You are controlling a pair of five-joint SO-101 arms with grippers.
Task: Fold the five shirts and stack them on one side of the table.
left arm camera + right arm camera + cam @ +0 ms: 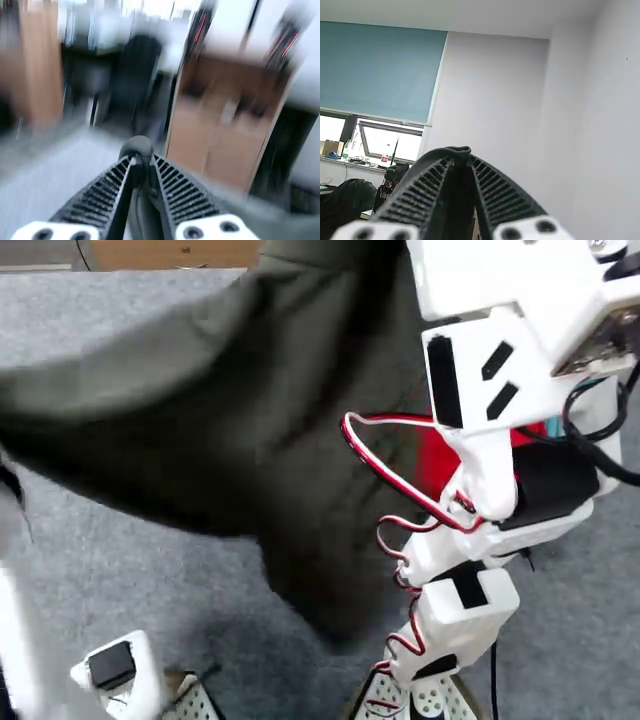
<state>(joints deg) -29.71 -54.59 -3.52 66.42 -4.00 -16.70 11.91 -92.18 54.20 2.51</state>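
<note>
In the high view the dark green shirt [230,420] hangs above the worktop [120,570], its long axis running from the left edge towards the far edge, with one part drooping to the near edge. In the left wrist view the left hand [141,161] is clenched on only a pinch of it, which I think could slip (the cloth would drop in a heap). In the right wrist view the right hand [456,159] grips an equally thin fold.

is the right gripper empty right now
No, the right gripper is shut on a fold of the dark shirt, which bulges out at its tip.
</note>
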